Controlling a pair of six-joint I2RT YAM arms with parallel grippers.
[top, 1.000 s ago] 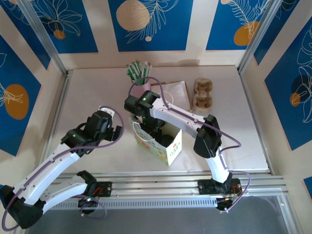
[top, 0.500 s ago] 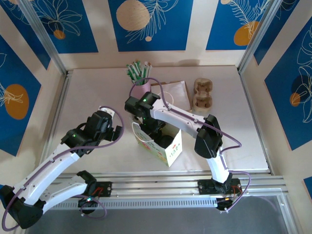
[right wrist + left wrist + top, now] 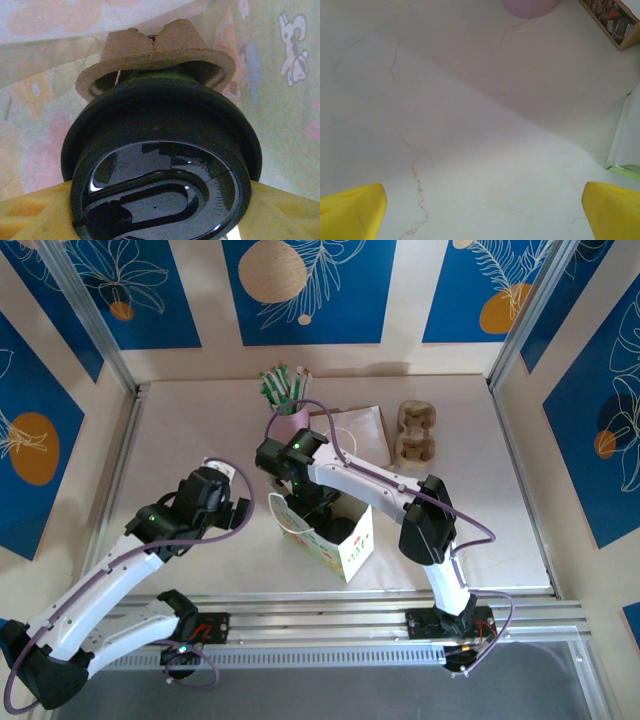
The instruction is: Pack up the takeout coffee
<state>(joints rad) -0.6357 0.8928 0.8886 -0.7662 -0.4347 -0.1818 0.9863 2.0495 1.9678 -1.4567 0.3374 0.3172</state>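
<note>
Even, soft light fills the overhead view, leaving only faint shadows on the pale table (image 3: 180,440). From the left wrist, a broad, soft-edged shadow cuts diagonally across it. From the right wrist, glare streaks the glossy black lid (image 3: 160,200), while the bag wall (image 3: 280,75) glows, slightly blurred.

Glossy black lid (image 3: 160,192), brown cardboard carrier (image 3: 155,46), pink cup (image 3: 288,424) (green-and-white sticks (image 3: 283,385)), pastel-printed bag (image 3: 355,548)

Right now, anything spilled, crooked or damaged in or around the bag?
Nothing stands out. The coffee cup sits lidded in a cardboard carrier inside the paper bag, which stands upright and open. No spill on the table.
</note>
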